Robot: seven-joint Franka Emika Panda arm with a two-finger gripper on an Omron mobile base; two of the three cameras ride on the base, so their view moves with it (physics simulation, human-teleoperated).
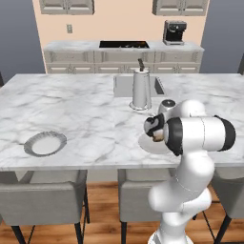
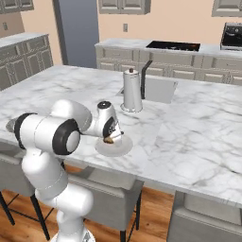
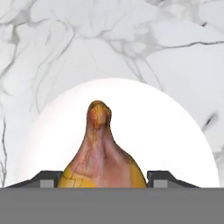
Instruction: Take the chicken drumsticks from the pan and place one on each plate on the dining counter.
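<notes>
With the jaws gripping the drumstick (image 3: 103, 153) above the plate (image 3: 175, 131) at frame centre, lower it gently, then release over the plate's middle.

The white arm (image 1: 190, 157) rises from its base, bends at a dark elbow joint and reaches forward and down. The gripper (image 2: 109, 138) points downward, its two dark fingertips (image 3: 50, 178) set apart on either side of a drumstick (image 3: 101, 153), which they clamp between them.
</notes>
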